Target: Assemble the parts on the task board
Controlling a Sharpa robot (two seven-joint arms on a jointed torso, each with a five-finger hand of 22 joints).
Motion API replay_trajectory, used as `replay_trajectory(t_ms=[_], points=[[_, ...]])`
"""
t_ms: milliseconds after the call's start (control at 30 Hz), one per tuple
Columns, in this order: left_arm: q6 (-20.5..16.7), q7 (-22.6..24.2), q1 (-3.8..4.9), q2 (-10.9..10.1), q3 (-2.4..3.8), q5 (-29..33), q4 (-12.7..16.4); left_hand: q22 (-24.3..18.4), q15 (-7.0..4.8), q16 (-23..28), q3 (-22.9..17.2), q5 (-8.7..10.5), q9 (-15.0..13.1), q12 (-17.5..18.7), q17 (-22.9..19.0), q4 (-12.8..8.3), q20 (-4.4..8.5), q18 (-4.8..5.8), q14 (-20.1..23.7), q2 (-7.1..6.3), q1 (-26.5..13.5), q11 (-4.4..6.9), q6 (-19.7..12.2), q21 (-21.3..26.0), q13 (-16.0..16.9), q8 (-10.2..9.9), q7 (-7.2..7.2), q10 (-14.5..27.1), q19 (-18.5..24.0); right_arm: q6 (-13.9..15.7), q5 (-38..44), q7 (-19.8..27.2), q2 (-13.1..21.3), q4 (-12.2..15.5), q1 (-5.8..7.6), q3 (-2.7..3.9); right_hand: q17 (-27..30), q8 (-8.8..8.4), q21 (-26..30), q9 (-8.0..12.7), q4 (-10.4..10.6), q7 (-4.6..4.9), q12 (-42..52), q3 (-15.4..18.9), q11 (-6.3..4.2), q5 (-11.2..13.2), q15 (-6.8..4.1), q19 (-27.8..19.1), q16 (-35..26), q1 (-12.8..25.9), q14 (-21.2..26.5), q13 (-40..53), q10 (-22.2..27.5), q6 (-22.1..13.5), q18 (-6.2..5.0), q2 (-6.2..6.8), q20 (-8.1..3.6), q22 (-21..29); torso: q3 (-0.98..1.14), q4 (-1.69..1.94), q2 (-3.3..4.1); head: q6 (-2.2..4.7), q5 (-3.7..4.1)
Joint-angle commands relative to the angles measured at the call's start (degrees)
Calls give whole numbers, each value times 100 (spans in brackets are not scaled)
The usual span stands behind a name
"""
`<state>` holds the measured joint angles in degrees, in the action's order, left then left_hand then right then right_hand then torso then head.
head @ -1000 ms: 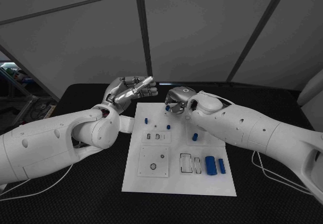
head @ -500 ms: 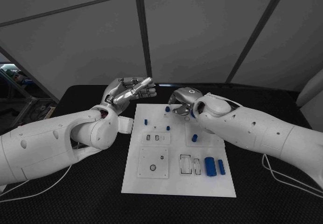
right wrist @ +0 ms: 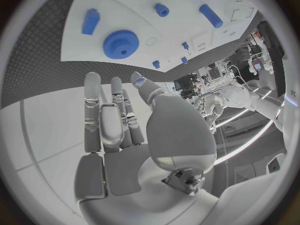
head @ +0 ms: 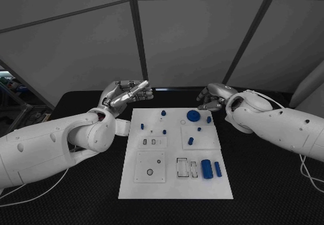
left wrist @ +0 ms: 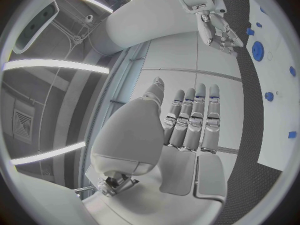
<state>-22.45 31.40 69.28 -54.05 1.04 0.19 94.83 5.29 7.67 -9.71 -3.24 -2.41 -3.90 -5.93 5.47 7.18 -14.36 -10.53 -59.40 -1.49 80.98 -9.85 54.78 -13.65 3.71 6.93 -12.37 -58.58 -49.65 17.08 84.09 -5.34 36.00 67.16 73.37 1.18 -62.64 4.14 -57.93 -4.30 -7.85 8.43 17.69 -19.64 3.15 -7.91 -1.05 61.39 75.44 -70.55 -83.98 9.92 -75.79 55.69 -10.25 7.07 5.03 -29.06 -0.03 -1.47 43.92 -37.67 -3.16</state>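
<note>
Both hands hover empty beyond the far end of the white rectangular task board [head: 175,154]: the left hand [head: 125,93] with fingers loosely curled, the right hand [head: 215,97] with fingers partly bent. The blue toothed gear wheel [head: 194,116] lies at the board's far right. Approach it from above, pinching across its rim; avoid nudging the small blue pegs [head: 163,112] beside it.

Robotics lab, panelled enclosure [head: 189,42], black table [head: 81,197]

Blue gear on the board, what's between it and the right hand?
In the head view, nothing stands between the blue gear and the right hand; only bare task board.
</note>
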Motion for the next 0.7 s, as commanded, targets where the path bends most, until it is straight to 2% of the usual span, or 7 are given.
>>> replay_trajectory(t_ms=[33,67,100,267,333,467,700], points=[[83,35,9,15,5,-14,-22,-5,1,26,1,-28,3,28,-9,-28,9,-2,-43,47,5,5,47,22,5,-38,-3,-38,-42,-483,-447,-254,27,-26,19,25,-421,67,-143,-6,67,-42,563,230,-36,-38,-64,226,267,-97,-212,499,-30,-99,26,58,-54,-253,8,-16,3,8,20],[87,34,9,23,5,-14,-29,-5,1,26,1,-28,3,28,-9,-28,9,-2,-43,47,5,5,47,22,5,-38,-3,-38,-42,-526,-461,-275,23,-52,21,30,-579,94,-201,-13,113,-42,864,310,-46,-46,-66,303,366,-139,-234,779,63,-140,53,29,-55,-356,1,-9,4,6,33],[91,33,9,33,4,-14,-35,-5,1,26,1,-28,3,28,-9,-28,9,-2,-43,47,5,5,47,22,5,-38,-3,-38,-42,-566,-503,-295,9,-83,22,34,-724,170,-254,-35,192,-53,1397,438,-42,-86,-79,398,474,-256,-247,1339,456,-183,77,-42,-57,-440,2,-9,5,11,33],[105,28,8,68,4,-14,-68,-7,0,28,3,-28,2,29,-10,-31,10,-2,-45,48,4,7,51,24,5,-39,-2,-43,-44,-753,-754,-378,-143,-255,25,43,-1459,313,-569,-47,362,-12,4708,722,13,-88,23,668,885,-352,-360,4819,-104,-419,154,-87,-23,-968,-6,13,10,-7,48],[110,26,8,81,4,-14,-83,-7,0,29,3,-28,2,29,-10,-32,10,-2,-45,48,4,7,51,24,5,-39,-1,-44,-44,-815,-798,-397,-252,-359,25,45,-1693,383,-683,-52,459,41,5459,816,66,-80,4,745,1009,-335,-398,5660,-287,-511,205,-130,42,-1141,-5,20,14,-8,49],[116,22,7,99,4,-14,-103,-7,0,29,3,-28,2,29,-10,-32,10,-2,-45,48,4,7,51,24,5,-39,-1,-44,-44,-894,-783,-411,-424,-496,22,44,-2193,507,-957,-58,567,105,6332,971,133,-76,96,927,1245,-336,-489,6710,-675,-702,248,-143,87,-1566,11,42,32,-19,53],[120,20,7,101,4,-14,-109,-7,0,29,3,-28,2,29,-10,-32,10,-2,-45,48,4,7,51,24,5,-39,-1,-44,-44,-976,-661,-440,-568,-580,14,42,-2349,599,-1051,-66,616,135,6577,1038,156,-90,132,972,1312,-349,-518,7033,-825,-789,261,-156,111,-1703,10,42,35,-33,72]])
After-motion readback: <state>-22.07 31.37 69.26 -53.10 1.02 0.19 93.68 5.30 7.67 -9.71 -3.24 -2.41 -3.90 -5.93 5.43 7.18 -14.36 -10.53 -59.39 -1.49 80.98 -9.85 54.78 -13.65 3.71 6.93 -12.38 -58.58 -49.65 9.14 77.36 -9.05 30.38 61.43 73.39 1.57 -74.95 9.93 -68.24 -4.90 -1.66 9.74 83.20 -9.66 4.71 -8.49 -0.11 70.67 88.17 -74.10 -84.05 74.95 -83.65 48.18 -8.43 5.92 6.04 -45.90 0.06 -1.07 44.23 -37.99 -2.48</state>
